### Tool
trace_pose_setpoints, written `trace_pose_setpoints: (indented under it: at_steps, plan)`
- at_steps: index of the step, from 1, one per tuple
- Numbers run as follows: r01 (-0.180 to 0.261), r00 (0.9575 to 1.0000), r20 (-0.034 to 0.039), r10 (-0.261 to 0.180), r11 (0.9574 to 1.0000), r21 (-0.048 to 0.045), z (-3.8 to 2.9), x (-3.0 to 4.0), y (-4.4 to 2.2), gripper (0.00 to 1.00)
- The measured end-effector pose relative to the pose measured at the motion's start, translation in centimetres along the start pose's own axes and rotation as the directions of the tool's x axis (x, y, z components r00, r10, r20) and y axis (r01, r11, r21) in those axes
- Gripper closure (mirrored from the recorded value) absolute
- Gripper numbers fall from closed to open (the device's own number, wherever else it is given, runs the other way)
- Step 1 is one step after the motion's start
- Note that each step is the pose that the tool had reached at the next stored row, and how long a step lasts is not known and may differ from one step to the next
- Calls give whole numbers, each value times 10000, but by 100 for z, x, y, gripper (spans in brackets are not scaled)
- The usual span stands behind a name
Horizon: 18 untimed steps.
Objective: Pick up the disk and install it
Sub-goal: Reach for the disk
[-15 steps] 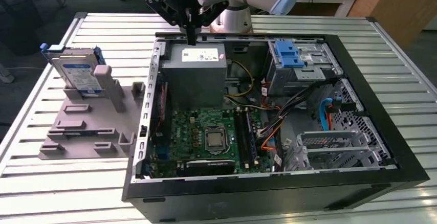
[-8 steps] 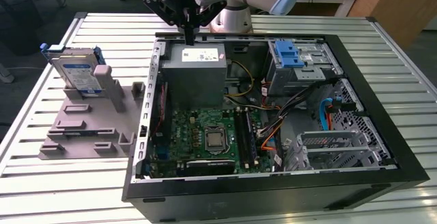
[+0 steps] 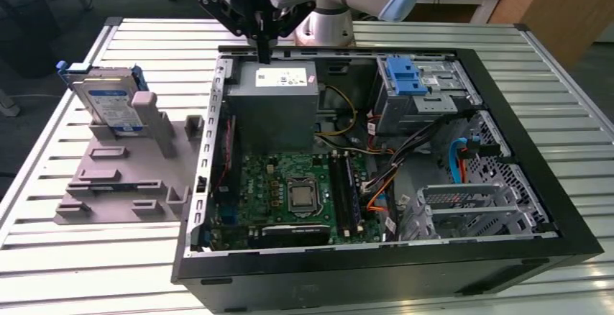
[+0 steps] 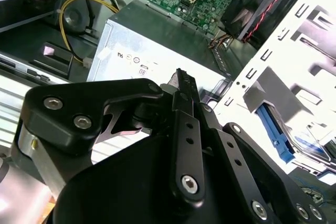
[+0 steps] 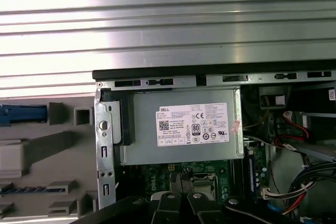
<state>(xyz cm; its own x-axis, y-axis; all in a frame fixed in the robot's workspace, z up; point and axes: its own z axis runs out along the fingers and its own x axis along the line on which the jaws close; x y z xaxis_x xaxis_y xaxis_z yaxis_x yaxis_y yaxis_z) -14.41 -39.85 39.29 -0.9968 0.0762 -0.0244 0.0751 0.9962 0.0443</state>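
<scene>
Hovers with the black pincer [image 3: 261, 57] pressed together, pinching nothing, tips close above one edge of the power supply box [image 3: 278, 106]. Shows that box as dull gray sheet metal, blocky, white-labelled, seated inside the open black computer case [image 3: 384, 279]. Finds the disk [image 3: 108, 103] well apart from the pincer, off to the exterior view's left of the power supply box, standing on edge in a gray plastic holder [image 3: 115, 185] on the ribbed metal counter [image 3: 57, 272]. Reads as a flat silver rectangle in a blue frame.
</scene>
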Motion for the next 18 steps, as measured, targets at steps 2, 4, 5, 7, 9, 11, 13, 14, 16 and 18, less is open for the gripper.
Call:
trace_pose_setpoints:
  at_steps: [2, 4, 5, 7, 9, 11, 13, 14, 16, 18]
  plan:
    - [0, 10000, 0, 0, 10000, -1, 0, 7, 0, 89]
    - [0, 10000, 0, 0, 10000, 0, 0, 14, -1, 89]
    - [0, 10000, 0, 0, 10000, 0, 0, 17, -1, 89]
    - [0, 10000, 1, 0, 10000, 0, 0, 24, -1, 89]
    - [0, 10000, 0, 0, 10000, 0, 0, 30, -1, 89]
    - [-1, 10000, 0, 1, 10000, 0, 0, 37, -1, 89]
    - [0, 10000, 0, 0, 10000, 0, 0, 45, -2, 89]
    - [0, 10000, 1, 0, 10000, -1, 0, 49, -2, 89]
    - [0, 10000, 0, 0, 10000, -1, 0, 57, -2, 89]
    - [0, 10000, 0, 0, 10000, 0, 0, 66, -2, 89]
